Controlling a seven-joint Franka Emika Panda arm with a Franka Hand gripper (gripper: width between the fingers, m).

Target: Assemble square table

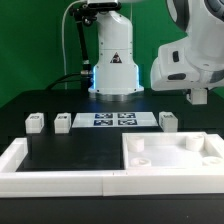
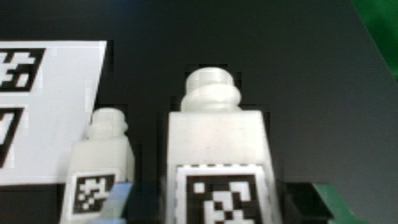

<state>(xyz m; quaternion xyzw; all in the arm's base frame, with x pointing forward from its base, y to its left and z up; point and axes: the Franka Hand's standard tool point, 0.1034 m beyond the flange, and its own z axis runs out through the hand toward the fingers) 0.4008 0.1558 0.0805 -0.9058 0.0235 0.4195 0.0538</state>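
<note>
On the exterior view's left, two legs, the end leg (image 1: 35,122) and the second leg (image 1: 62,121), sit apart on the counter (image 1: 70,145), in a row with the marker board (image 1: 112,120). Just right of the board sits the third leg (image 1: 167,120). The top (image 1: 172,152) lies flat at the near right, tucked into the rim bars (image 1: 20,160). No leg looks fitted to it, so I judge the build to be at its first leg.

The hand (image 1: 200,98) hangs at the far right, clear of the counter, beyond the top and right of the third leg. In the wrist view the fourth leg (image 2: 221,150) sits large and centred, tag toward the camera and rounded tip pointing away. The fingers barely show, yet with only three legs on the counter I judge the hand clenched on this one.

The next move calls for bringing that leg nearer, over a corner of the top — tip lined up with a socket — then lowering and twisting it in. A skewed tip would likely jam.

The arm enters from the upper right, its bulky white wrist bent so the hand tilts well away from straight down.
</note>
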